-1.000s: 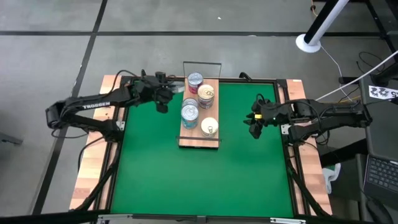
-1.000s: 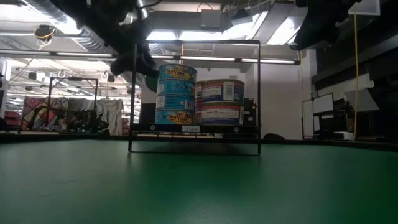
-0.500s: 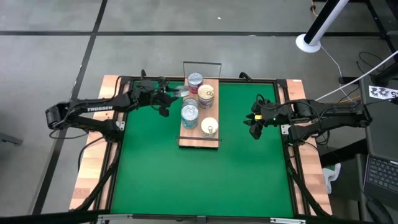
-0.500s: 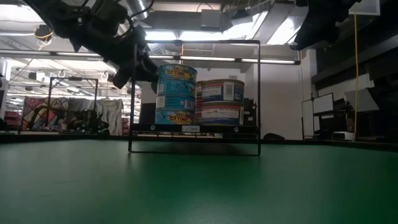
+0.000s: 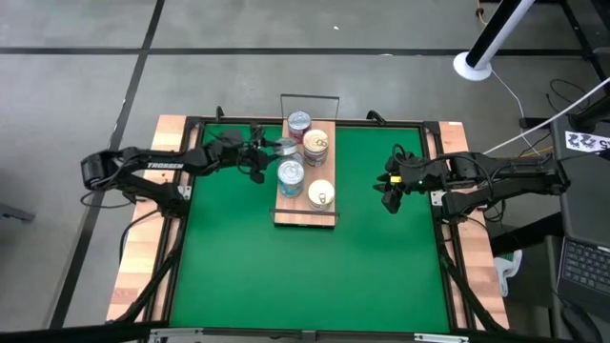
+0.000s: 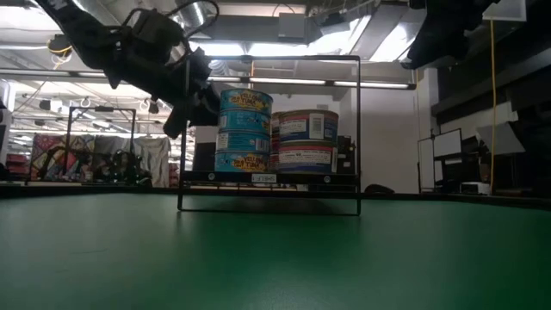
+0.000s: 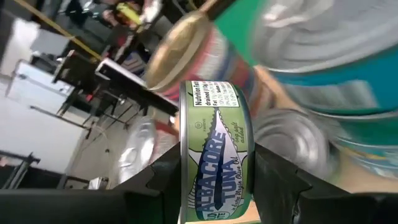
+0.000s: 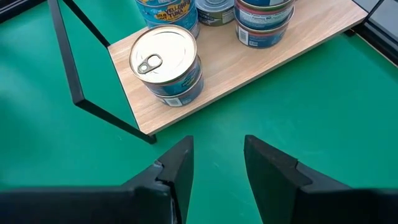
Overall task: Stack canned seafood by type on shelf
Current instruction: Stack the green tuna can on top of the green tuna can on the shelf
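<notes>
A green mat covers the counter. The left tool is clamped on a green tuna can, held on its side just beside the cans on the shelf. I think it should turn the can flat, then lower it slowly onto a matching stack. The cans are round, smooth, shiny metal; the shelf is pale wood. The right tool waits nearby, fingers apart, holding nothing.

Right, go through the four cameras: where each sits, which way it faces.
High: overhead, straight down on shelf; both arms show.
Low: table height, level across the mat; left arm beside the stacks.
Left wrist: past its fingers gripping an albacore tuna tin.
Right wrist: open fingers over the mat.
Shared: gold-topped tin, high and right wrist.
</notes>
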You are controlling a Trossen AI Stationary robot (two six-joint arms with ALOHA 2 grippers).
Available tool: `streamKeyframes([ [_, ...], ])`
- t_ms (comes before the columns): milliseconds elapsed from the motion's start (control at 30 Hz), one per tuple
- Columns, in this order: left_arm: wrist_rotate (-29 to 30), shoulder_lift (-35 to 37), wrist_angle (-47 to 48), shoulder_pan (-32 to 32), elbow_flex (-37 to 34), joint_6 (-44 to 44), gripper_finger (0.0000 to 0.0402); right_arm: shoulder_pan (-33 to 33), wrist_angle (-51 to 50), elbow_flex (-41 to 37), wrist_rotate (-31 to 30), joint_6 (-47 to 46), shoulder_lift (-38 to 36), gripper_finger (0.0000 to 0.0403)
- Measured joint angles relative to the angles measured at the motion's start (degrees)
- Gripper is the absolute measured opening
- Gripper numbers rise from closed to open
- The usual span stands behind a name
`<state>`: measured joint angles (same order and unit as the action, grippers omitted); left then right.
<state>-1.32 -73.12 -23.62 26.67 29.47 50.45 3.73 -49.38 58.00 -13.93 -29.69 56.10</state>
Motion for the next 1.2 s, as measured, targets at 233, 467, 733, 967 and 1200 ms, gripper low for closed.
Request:
streamKeyframes([
  [233,-0.16,-3.79,-0.14,-1.24,0.0,4.18,0.015,0.0,0.0,0.0,-0.04,0.0,0.0,0.0143],
  [467,-0.11,-6.44,-1.63,-1.24,0.04,5.42,0.015,0.0,0.0,0.0,-0.07,0.0,0.0,0.0143],
  [733,0.04,-7.13,-1.45,-1.24,0.15,5.31,0.0151,0.0,0.0,0.02,-0.09,0.0,0.0,0.0143],
  [967,0.03,-7.22,-1.13,-1.24,0.08,5.12,0.0175,0.0,0.0,0.02,-0.09,0.0,0.01,0.0143],
  [1200,0.03,-7.24,-1.21,-1.42,0.04,4.26,0.0215,0.0,0.0,0.02,-0.02,0.0,0.0,0.0143],
])
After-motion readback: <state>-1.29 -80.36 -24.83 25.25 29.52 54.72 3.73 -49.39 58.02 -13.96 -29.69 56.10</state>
